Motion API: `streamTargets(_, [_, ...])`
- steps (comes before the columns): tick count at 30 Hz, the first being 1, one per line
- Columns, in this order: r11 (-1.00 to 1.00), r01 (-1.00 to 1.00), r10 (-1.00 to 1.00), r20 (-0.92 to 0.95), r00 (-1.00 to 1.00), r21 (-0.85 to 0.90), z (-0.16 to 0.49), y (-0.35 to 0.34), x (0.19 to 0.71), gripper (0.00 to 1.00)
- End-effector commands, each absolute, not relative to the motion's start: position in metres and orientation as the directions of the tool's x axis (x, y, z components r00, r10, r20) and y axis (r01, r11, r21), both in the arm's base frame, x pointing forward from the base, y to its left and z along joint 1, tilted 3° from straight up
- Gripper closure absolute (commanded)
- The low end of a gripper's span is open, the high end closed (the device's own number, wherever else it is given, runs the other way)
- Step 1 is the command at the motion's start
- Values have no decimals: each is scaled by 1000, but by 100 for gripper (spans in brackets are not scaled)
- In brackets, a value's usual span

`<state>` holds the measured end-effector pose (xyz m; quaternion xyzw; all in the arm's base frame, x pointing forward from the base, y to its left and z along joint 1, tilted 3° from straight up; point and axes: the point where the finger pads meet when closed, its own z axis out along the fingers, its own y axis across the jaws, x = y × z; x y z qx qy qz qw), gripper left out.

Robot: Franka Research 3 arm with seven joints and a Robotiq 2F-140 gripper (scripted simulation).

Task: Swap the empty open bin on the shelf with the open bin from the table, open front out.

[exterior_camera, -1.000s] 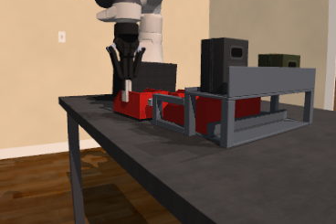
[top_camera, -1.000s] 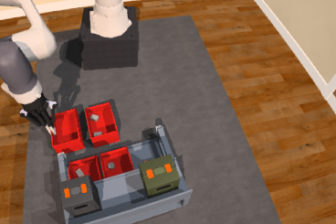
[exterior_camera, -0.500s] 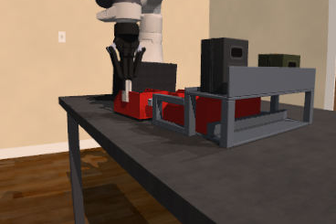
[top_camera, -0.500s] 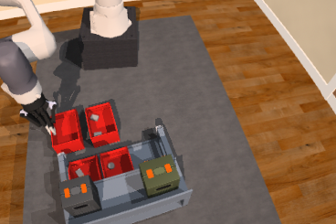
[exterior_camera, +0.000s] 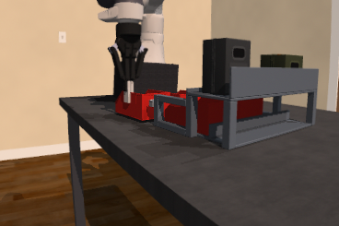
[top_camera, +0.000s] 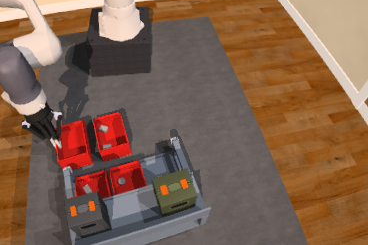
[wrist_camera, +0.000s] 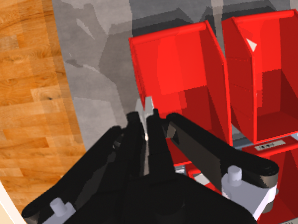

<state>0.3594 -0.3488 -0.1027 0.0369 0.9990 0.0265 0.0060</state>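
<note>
The empty red bin (top_camera: 75, 141) (exterior_camera: 138, 109) (wrist_camera: 175, 60) is at the table's left, low down, apparently on the table top; its underside contact is hard to see. My gripper (top_camera: 58, 144) (exterior_camera: 127, 97) (wrist_camera: 146, 106) is shut on its outer side wall, fingers pointing down. The red bin with grey parts (top_camera: 120, 130) (wrist_camera: 270, 90) stands on the table just beside it, a narrow gap between. The grey shelf (top_camera: 132, 210) (exterior_camera: 276, 82) has a vacant place at its right. Two other red bins (top_camera: 101, 180) (top_camera: 135, 171), with small parts, sit in it, side by side.
A dark grey case (top_camera: 89, 216) (exterior_camera: 216, 65) and an olive green case (top_camera: 175, 199) (exterior_camera: 276, 59) stand on the shelf's top board. The shelf's left post (top_camera: 67, 173) is close to the empty bin's near end. An upright post (top_camera: 176, 144) stands at the shelf's right.
</note>
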Motion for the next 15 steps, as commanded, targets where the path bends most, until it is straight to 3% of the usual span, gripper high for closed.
streamTargets(1, [995, 79, 80, -12, -997, 53, -103, -349, 361, 100])
streamTargets(15, [995, 79, 80, -12, -997, 53, -106, -349, 361, 100])
